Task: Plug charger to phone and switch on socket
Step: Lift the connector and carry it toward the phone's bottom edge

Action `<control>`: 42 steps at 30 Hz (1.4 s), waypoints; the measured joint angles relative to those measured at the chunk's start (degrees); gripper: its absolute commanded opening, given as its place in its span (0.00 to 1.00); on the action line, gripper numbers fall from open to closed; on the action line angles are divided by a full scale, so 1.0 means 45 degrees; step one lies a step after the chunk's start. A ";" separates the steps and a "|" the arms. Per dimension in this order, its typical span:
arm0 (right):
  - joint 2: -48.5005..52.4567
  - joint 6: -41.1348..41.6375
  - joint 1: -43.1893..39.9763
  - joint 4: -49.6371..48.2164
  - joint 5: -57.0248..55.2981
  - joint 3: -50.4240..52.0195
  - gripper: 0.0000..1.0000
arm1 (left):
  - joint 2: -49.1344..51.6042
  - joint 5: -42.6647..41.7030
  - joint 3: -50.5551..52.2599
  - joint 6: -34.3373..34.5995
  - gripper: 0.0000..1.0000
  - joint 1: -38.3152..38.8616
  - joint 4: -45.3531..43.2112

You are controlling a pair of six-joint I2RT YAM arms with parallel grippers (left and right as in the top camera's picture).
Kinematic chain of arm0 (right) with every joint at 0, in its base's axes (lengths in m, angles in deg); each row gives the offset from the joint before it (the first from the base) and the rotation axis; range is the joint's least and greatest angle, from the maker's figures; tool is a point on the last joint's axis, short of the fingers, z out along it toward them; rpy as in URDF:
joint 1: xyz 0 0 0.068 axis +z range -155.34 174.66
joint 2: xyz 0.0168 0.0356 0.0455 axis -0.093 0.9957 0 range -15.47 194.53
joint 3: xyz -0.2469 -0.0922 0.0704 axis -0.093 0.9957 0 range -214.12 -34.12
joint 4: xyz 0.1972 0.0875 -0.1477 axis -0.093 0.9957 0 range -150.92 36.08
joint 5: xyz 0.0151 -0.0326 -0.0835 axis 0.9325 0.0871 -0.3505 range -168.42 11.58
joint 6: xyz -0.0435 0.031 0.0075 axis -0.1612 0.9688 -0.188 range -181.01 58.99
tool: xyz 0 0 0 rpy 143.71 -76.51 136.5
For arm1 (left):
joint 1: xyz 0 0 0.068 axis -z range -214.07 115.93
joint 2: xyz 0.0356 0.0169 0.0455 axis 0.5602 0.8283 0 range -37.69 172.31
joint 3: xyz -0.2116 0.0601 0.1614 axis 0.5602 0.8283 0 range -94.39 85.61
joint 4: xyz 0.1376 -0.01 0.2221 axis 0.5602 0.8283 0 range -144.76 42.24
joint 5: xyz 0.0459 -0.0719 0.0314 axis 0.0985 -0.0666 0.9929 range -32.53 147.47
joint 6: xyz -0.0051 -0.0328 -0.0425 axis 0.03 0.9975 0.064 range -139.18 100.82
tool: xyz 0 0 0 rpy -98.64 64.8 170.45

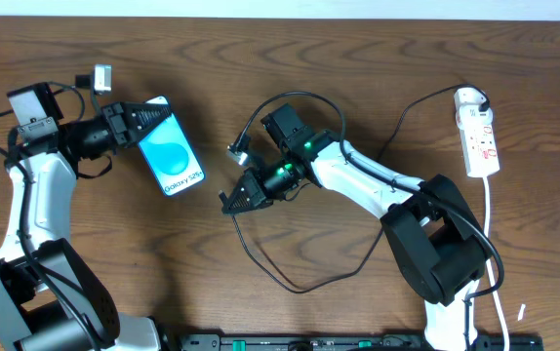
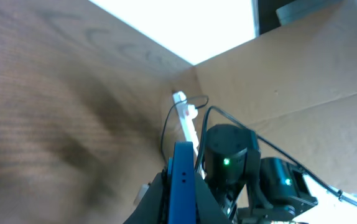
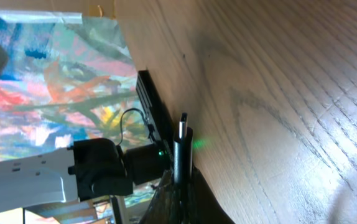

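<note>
Overhead, wooden table [image 1: 358, 58]. Two arms, one per side.

Count: one phone, one charger, one socket strip, one white cord.

Phone [image 1: 173, 154]: left of centre, blue screen up with its lighter circle, held at a slant. Its upper-left end sits in the left gripper [image 1: 151, 122], whose fingers are pinched onto the phone's face and back. In the left wrist view the phone [image 2: 181, 180] shows edge-on as a blue bar between the two fingers. It is lifted clear of the wood.

Charger [image 1: 290, 286]: thin black cable. It runs in a wide loop across the table in front of the right arm, and a separate arc, the wrist camera's own cable, rises above that arm's wrist. Its free end is at the right gripper [image 1: 231, 202], mid-table, near the phone's lower-right end but apart from it. The right wrist view shows the plug tip [image 3: 182, 127] standing out past the closed fingers, clamped between them and not in the phone.

Socket [image 1: 478, 132]: white strip with red marks, far right edge, well apart from both grippers. The white cord [image 1: 490, 234] trails down from it. It is also visible far off in the left wrist view [image 2: 185, 118]. The switch position is too small to read.
</note>
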 measured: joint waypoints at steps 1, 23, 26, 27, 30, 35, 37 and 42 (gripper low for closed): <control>0.0000 -0.0019 0.0000 -0.0102 0.0024 0.0000 0.01 | 0.0000 -0.0078 0.0000 0.0223 0.07 0.0000 -0.0325; 0.0019 -0.0209 0.0000 -0.4367 0.3395 -0.0029 0.01 | 0.0000 -0.0699 -0.0063 0.5974 0.08 0.0000 -0.7621; 0.0019 -0.0165 0.0000 -0.4954 0.3575 -0.0029 0.01 | 0.0000 -0.0743 -0.0073 0.7130 0.08 0.0000 -0.8918; 0.0019 -0.0092 0.0000 -0.5212 0.3633 -0.0029 0.01 | 0.0000 -0.0767 -0.0073 0.7441 0.07 0.0000 -0.9190; 0.0019 0.0325 -0.0005 -0.6149 0.3764 -0.0034 0.01 | 0.0000 -0.0816 -0.0073 0.8238 0.07 0.0000 -0.9578; 0.0019 0.0597 -0.0049 -0.6873 0.3808 -0.0034 0.01 | 0.0000 -0.0869 -0.0073 0.8806 0.07 0.0000 -0.9612; 0.0019 0.0646 -0.0112 -0.6883 0.3745 -0.0034 0.01 | 0.0000 -0.0899 -0.0073 0.8879 0.07 0.0000 -0.9607; 0.0102 0.0733 -0.0481 -0.6912 0.3648 -0.0034 0.01 | 0.0000 -0.0903 -0.0073 0.8995 0.08 0.0000 -0.9612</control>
